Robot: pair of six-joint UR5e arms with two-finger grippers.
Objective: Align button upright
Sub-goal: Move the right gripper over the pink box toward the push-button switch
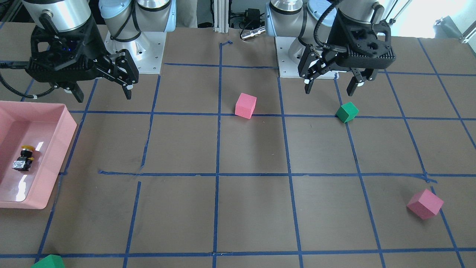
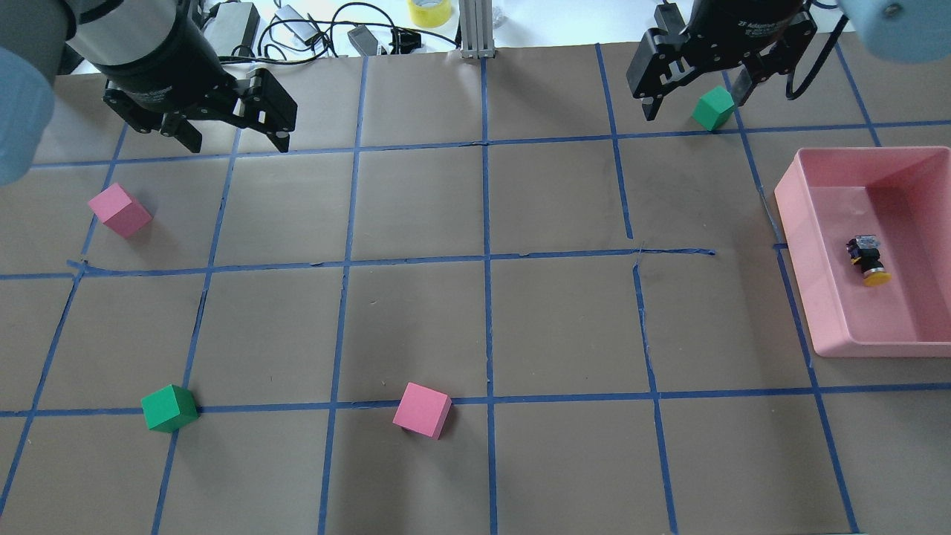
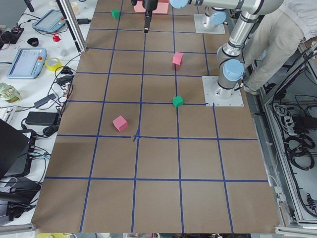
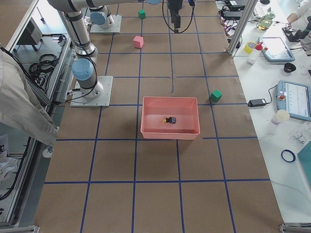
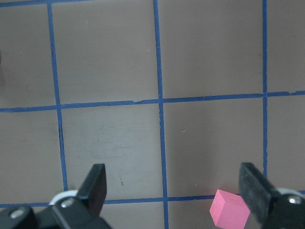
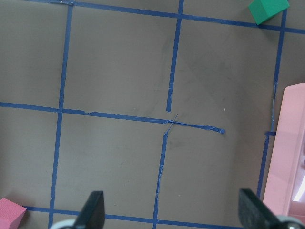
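The button (image 2: 868,261) lies on its side in the pink tray (image 2: 791,215) at the table's right end, its yellow cap toward the robot. It also shows in the front view (image 1: 24,158) and the right side view (image 4: 170,120). My right gripper (image 2: 687,108) is open and empty, raised over the far side of the table beside a green cube (image 2: 713,108), well away from the tray. In the front view it (image 1: 104,96) hangs high to the right of the tray (image 1: 68,137). My left gripper (image 2: 238,145) is open and empty, high over the table, left of centre; it also shows in the front view (image 1: 330,89).
Pink cubes (image 2: 119,210) (image 2: 422,410) and a second green cube (image 2: 169,408) sit on the brown, blue-taped table. The left wrist view shows a pink cube (image 5: 229,209) near one finger. The right wrist view shows the tray's edge (image 6: 290,157).
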